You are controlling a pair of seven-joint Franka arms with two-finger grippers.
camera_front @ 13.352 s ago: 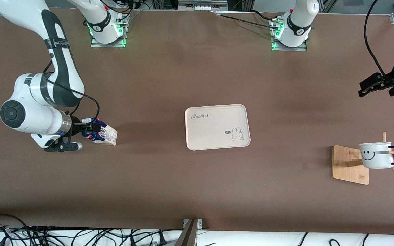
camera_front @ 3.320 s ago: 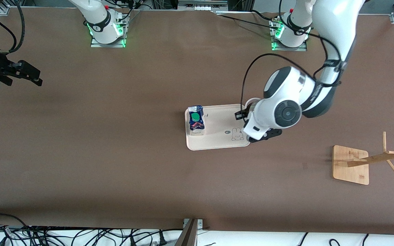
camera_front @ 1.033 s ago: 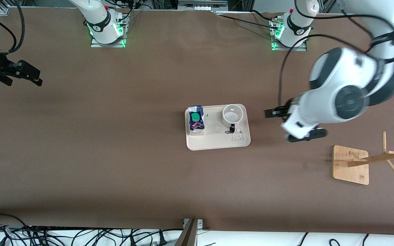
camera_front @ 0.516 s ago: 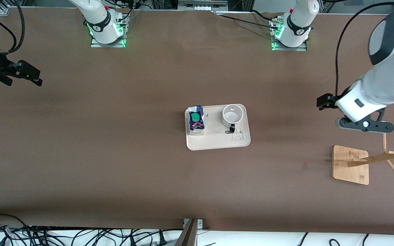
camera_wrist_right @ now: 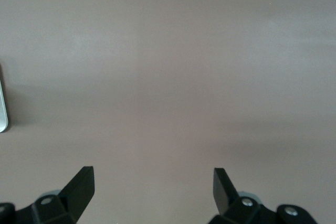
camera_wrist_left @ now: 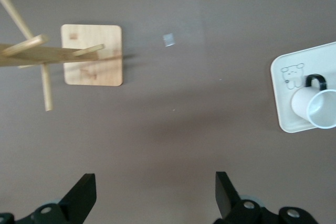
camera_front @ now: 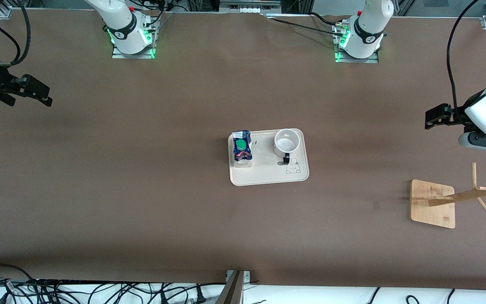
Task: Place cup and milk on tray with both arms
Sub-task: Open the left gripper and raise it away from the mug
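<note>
You can treat the placing as done, by the look of it. The cup (camera_front: 287, 142) and the milk (camera_front: 241, 148) both stand upright on the tray (camera_front: 268, 175) in the middle of the surface (camera_front: 184, 211), the milk toward the right arm's end, the cup toward the left arm's end, apart from each other. Nothing is left but parking the arms.

Your left claw (camera_wrist_left: 156, 192) is released and empty, up over bare surface at the left arm's end. Your right claw (camera_wrist_right: 153, 188) is likewise spread and empty, waiting over the right arm's end.

Count: one cup, one milk, one tray, two arms, plus one wooden stand (camera_front: 433, 204) carrying nothing.
</note>
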